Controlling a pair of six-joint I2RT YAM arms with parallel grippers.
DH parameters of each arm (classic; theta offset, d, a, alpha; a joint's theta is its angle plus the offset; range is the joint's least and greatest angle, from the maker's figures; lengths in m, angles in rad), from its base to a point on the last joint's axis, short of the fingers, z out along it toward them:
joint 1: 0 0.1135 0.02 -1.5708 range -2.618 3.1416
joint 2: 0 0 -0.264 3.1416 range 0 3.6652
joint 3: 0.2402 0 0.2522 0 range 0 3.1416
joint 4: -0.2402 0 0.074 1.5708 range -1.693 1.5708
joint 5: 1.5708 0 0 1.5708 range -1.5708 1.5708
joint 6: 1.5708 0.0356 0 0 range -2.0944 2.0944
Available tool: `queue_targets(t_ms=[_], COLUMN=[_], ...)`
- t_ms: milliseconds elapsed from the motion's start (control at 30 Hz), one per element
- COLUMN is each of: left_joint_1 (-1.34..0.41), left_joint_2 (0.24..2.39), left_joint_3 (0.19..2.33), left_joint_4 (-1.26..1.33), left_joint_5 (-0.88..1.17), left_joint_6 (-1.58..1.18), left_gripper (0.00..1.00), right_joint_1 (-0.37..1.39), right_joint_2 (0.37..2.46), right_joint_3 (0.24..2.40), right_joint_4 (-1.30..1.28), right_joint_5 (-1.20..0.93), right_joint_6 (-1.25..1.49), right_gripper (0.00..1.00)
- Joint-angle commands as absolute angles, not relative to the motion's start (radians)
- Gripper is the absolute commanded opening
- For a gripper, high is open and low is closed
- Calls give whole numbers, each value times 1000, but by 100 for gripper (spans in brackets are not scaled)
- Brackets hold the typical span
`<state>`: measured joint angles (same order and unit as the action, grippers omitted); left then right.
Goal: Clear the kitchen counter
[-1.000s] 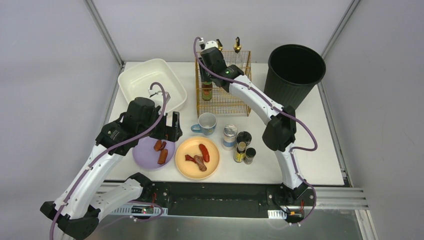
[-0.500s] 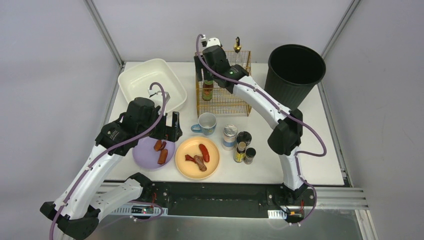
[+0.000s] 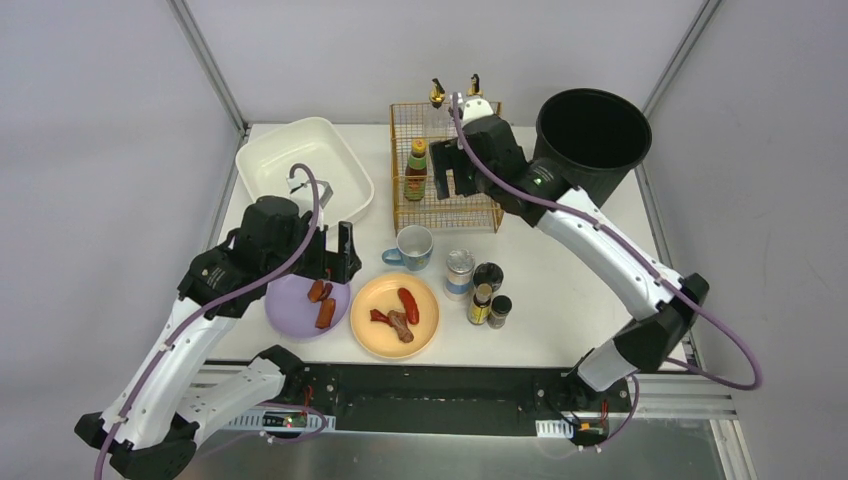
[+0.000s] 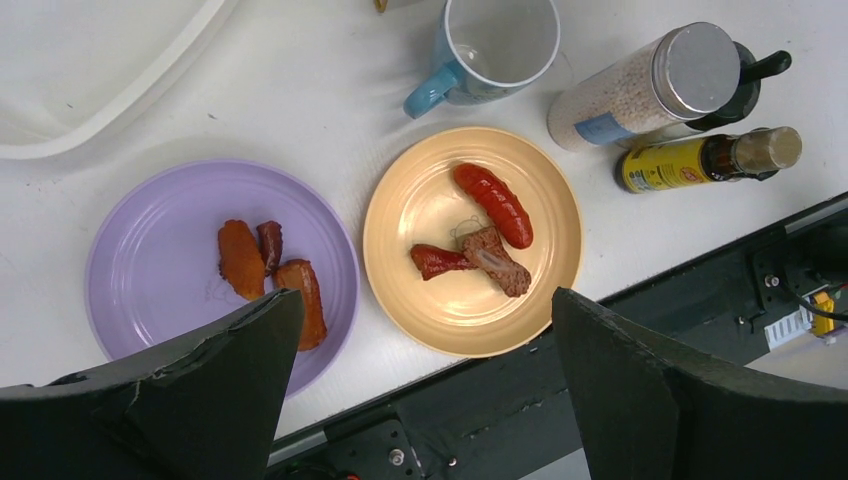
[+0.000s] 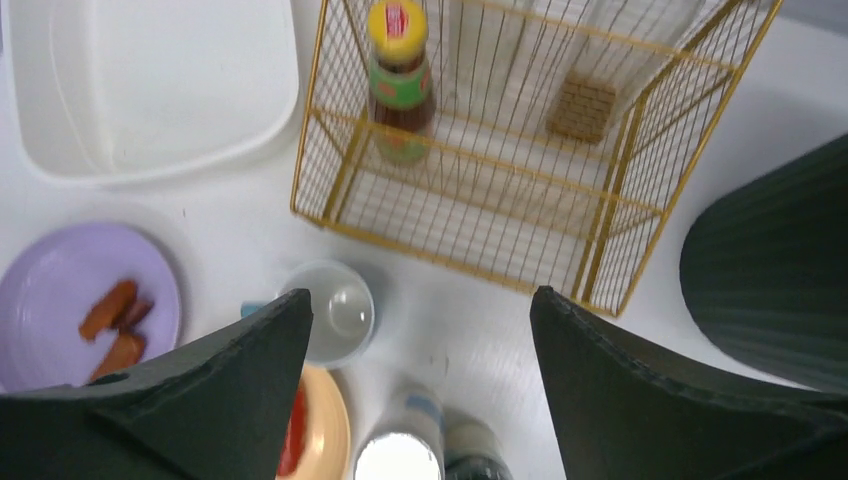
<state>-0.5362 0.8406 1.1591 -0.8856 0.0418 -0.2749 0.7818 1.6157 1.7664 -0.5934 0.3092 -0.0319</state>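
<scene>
The white kitchen counter [image 3: 560, 300] holds a purple plate [image 3: 292, 308] with sausage pieces, an orange plate [image 3: 372, 330] with sausages, a blue mug [image 3: 414, 246], a silver-lidded shaker [image 3: 459, 272] and small bottles [image 3: 488, 300]. A sauce bottle [image 3: 415, 170] stands in the yellow wire rack [image 3: 470, 210]. My left gripper [image 3: 338, 252] is open and empty above the purple plate [image 4: 160, 250]. My right gripper [image 3: 453, 165] is open and empty, raised over the rack [image 5: 480, 180].
A white basin [image 3: 270, 160] sits at the back left. A black bin [image 3: 590, 140] stands at the back right. Two dispenser bottles [image 3: 455, 92] stand in the back of the rack. A black rail [image 3: 440, 385] runs along the front edge.
My right gripper has moved right and up from the sauce bottle in the rack, and is open. The left arm has barely shifted.
</scene>
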Motion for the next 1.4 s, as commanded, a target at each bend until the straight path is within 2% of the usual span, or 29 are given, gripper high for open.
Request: queue_targets(t_ms=[0, 133, 367, 867, 1200, 1367], left_joint_1=[-538, -537, -538, -537, -537, -537], left_joint_2=[812, 801, 787, 769, 777, 789], left_joint_3=[1203, 1220, 1228, 1211, 1204, 1207], left_joint_4=[-912, -913, -913, -914, -913, -913], left_joint_5=[19, 41, 50, 37, 38, 39], left_joint_6=[-291, -309, -329, -335, -328, -325], left_gripper=[100, 100, 99, 99, 100, 100], right_joint_1=[811, 826, 849, 878, 896, 904], right_joint_2=[1476, 1388, 1358, 1500, 1523, 1533], right_joint_3=[1648, 1530, 1438, 1393, 1333, 1319], right_joint_4=[-699, -705, -719, -778, -781, -776], right_joint_5=[236, 221, 192, 149, 158, 162], right_joint_6=[-29, 23, 80, 129, 138, 142], right_gripper=[85, 85, 88, 90, 89, 84])
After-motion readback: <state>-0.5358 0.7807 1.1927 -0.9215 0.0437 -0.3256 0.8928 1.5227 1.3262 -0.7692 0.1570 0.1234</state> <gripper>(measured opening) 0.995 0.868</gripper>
